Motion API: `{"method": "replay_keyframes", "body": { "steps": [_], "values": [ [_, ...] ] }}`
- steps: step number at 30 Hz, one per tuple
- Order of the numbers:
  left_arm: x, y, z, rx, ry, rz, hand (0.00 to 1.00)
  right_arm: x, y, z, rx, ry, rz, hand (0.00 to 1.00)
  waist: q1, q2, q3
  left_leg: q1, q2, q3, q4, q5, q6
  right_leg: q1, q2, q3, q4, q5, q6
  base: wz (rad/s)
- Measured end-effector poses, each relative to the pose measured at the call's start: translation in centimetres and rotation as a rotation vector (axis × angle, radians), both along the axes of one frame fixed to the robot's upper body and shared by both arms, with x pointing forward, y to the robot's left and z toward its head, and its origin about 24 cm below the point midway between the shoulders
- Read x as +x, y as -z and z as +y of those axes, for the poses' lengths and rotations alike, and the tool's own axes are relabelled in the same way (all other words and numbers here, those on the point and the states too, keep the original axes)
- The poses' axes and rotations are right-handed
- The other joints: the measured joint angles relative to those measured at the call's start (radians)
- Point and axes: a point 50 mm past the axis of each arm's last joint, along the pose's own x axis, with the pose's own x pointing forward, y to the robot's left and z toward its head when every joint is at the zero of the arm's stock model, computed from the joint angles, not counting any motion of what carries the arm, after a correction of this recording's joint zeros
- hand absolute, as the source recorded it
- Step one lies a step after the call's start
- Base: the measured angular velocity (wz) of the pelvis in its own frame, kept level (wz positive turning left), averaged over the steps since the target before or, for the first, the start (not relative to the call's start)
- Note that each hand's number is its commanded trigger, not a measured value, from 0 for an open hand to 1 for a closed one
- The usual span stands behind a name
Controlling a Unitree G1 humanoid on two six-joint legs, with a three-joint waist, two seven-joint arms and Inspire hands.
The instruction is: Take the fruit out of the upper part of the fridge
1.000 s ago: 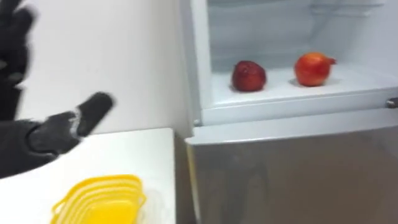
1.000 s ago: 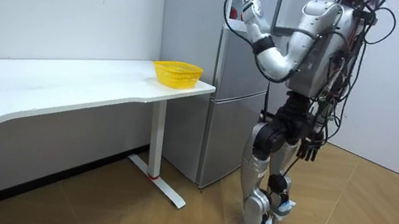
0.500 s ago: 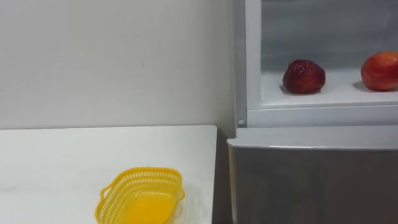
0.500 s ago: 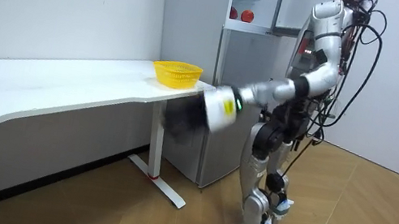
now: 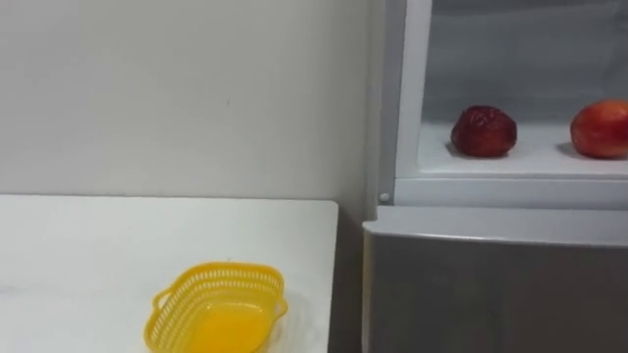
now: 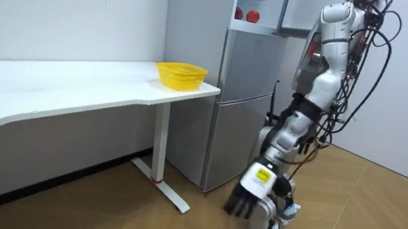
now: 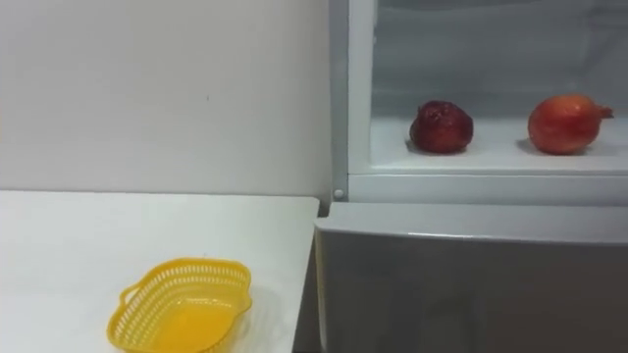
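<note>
Yellow plastic is making up the small slotted basket [image 5: 218,307], which is sitting empty near the edge of the white table [image 5: 88,255] closest to the fridge [image 6: 245,96]. The table's end is standing just beside the fridge's side, against a pale wall. The upper fridge compartment is standing open, and on its white shelf [image 5: 510,162] two fruits are resting apart from each other. A dark red fruit [image 5: 483,131] is sitting nearer the table side. A brighter red-orange pomegranate [image 5: 601,128], with its small crown pointing away from the other fruit, is lying further along the shelf. Both are sitting towards the front of the shelf, and neither is touching a hand. Below them the grey lower door [image 5: 491,284] is sitting closed. In the room view the robot is standing upright on the wooden floor, in front of the fridge and on its room-view right, while the upper door [image 6: 299,5] is hanging open above the lower one. The left hand [image 6: 242,201] is hanging low on a straight arm, down by the robot's legs and well below the shelf. Its fingers are pointing loosely downward and holding nothing.
</note>
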Motion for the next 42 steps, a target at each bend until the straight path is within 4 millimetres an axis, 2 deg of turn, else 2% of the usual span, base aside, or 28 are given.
{"method": "replay_keyframes", "body": {
  "steps": [1,3,6,8,11,13,17,18,22,24,27,31,34,36,42],
  "values": [
    [0.7,0.0,-0.2,-0.005,0.042,-0.009,0.0,0.5,-0.1,0.0,-0.008,-0.002,-0.024,0.0,-0.003,0.0,0.0003,-0.002,0.001,0.007,-0.002,0.0,0.0,-0.01,-0.001,0.004,0.011,-0.001,-0.001,-0.29],
    [3.3,0.1,-1.2,-0.03,0.192,-0.058,0.0,2.9,-0.6,-0.2,-0.049,0.025,-0.163,0.0,-0.022,-0.001,-0.0001,-0.013,0.003,0.035,-0.01,0.003,0.001,-0.041,0.0,0.027,0.029,0.0,-0.004,-0.36],
    [5.4,0.1,-2.0,-0.073,0.283,-0.126,0.0,5.5,-1.6,0.4,-0.073,0.05,-0.349,0.0,-0.044,-0.011,-0.0022,-0.016,0.006,0.078,-0.008,0.006,0.001,-0.067,0.004,0.063,0.041,0.002,-0.004,-0.4],
    [5.9,0.1,-2.5,-0.099,0.321,-0.146,0.0,6.6,-2.4,0.9,-0.072,0.036,-0.44,0.0,-0.047,-0.016,-0.004,-0.016,0.006,0.103,-0.009,0.006,0.001,-0.078,0.006,0.085,0.042,0.003,-0.003,-0.44],
    [5.9,0.2,-3.0,-0.136,0.379,-0.146,0.0,8.3,-4.0,1.9,-0.065,0.001,-0.581,0.0,-0.074,-0.022,-0.0029,-0.018,0.003,0.12,-0.01,0.006,0.001,-0.082,0.012,0.098,0.038,0.006,0.001,-0.21],
    [5.9,0.2,-3.1,-0.15,0.387,-0.155,0.0,9.3,-5.1,2.4,-0.056,-0.026,-0.665,0.0,-0.074,-0.024,-0.003,-0.019,0.004,0.139,-0.01,0.006,0.001,-0.095,0.015,0.119,0.041,0.007,0.002,-0.29],
    [4.6,0.3,-3.0,-0.172,0.364,-0.157,0.0,11.3,-7.7,3.5,-0.056,-0.05,-0.846,0.0,-0.099,-0.026,-0.002,-0.015,0.008,0.137,-0.029,0.006,0.001,-0.095,0.021,0.124,0.039,0.013,0.001,-0.11],
    [4.4,0.4,-2.9,-0.181,0.346,-0.156,0.0,11.8,-8.6,3.7,-0.062,-0.06,-0.896,0.0,-0.101,-0.021,-0.0052,-0.013,0.008,0.137,-0.032,0.006,0.001,-0.095,0.022,0.124,0.037,0.013,0.001,-0.11],
    [3.5,0.5,-2.3,-0.197,0.337,-0.134,0.0,13.4,-11.9,4.0,-0.106,-0.106,-1.064,0.0,-0.099,-0.018,-0.0063,-0.009,0.007,0.138,-0.032,0.006,0.001,-0.095,0.026,0.146,0.024,0.015,0.002,-0.12],
    [3.3,0.5,-1.9,-0.198,0.328,-0.126,0.0,14.3,-14.4,4.2,-0.148,-0.132,-1.186,0.0,-0.096,-0.016,-0.0056,-0.015,0.009,0.14,-0.031,0.006,0.001,-0.097,0.029,0.153,0.024,0.017,0.001,-0.09],
    [2.6,0.6,-1.5,-0.205,0.31,-0.113,0.0,15.2,-16.8,5.1,-0.184,-0.176,-1.308,0.0,-0.091,-0.012,-0.0037,-0.012,0.016,0.174,-0.032,0.006,0.0,-0.097,0.036,0.161,0.023,0.021,-0.002,-0.1],
    [1.9,0.7,-1.3,-0.204,0.294,-0.086,0.0,16.4,-19.9,5.8,-0.273,-0.24,-1.478,0.0,-0.09,-0.006,-0.0056,-0.014,0.017,0.177,-0.031,0.006,0.001,-0.099,0.037,0.16,0.024,0.021,-0.003,-0.01],
    [1.3,0.8,-1.1,-0.202,0.289,-0.059,0.0,17.1,-21.0,6.2,-0.308,-0.274,-1.537,0.0,-0.084,-0.006,-0.0063,-0.013,0.018,0.177,-0.031,0.006,0.0,-0.1,0.039,0.16,0.024,0.022,-0.005,0.0],
    [0.3,0.8,-0.6,-0.2,0.298,-0.008,0.0,17.3,-22.1,6.6,-0.317,-0.275,-1.6,0.0,-0.067,-0.009,-0.0077,-0.015,0.019,0.177,-0.028,0.006,0.001,-0.1,0.039,0.159,0.026,0.024,-0.007,0.0],
    [-1.9,1.0,-0.7,-0.23,0.375,0.151,0.0,18.6,-25.3,7.8,-0.348,-0.312,-1.799,0.0,-0.063,-0.013,-0.0061,-0.016,0.019,0.176,-0.028,0.006,0.0,-0.098,0.037,0.143,0.025,0.028,-0.005,0.1]
  ]
}}
